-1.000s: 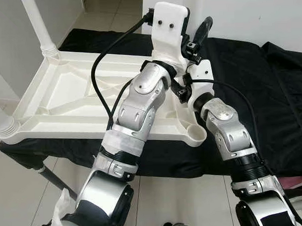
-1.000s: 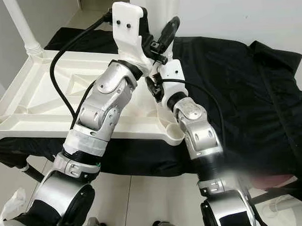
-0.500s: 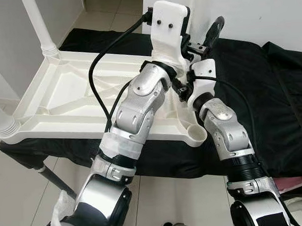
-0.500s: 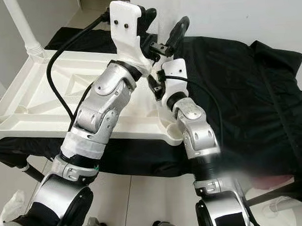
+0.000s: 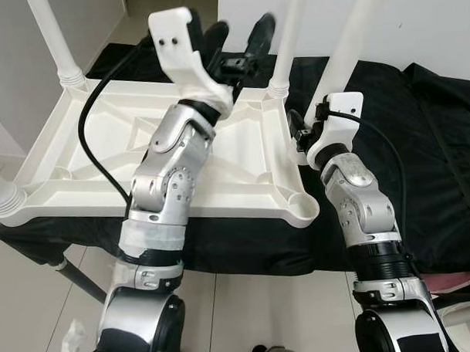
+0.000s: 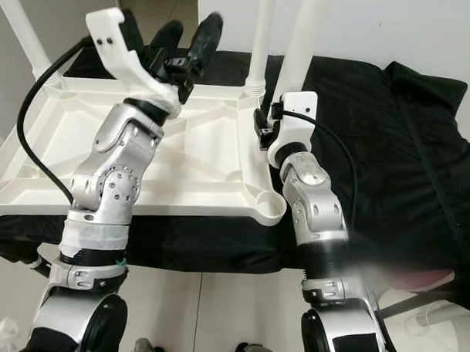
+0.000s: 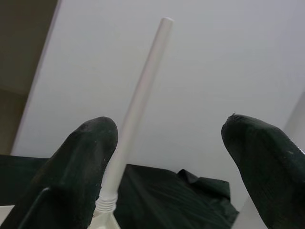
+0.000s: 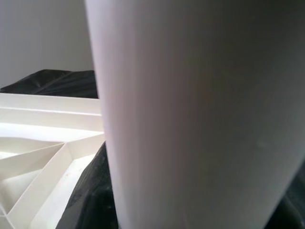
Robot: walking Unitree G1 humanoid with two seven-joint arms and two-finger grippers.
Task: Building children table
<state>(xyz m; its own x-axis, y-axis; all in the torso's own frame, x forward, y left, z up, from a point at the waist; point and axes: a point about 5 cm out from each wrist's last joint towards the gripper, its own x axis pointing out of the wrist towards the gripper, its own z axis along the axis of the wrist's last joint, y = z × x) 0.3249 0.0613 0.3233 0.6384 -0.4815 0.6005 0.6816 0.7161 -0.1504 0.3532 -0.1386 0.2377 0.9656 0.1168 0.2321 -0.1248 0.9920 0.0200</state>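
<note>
Leg-fitting step: right gripper (image 5: 317, 125) clamps a loose white leg (image 5: 352, 34) beside the upturned tabletop (image 5: 95, 146), empty corner socket (image 5: 304, 205) below it awaiting insertion; left gripper (image 5: 236, 43), fingers spread, hovers before the far mounted leg (image 5: 290, 31).

— What lies on the black cloth (image 5: 387, 101)?
— An upturned white plastic tabletop (image 5: 88, 162), white legs standing from its corners.
— And the left gripper (image 5: 238, 38)?
— Raised above its far edge, black fingers apart.
</note>
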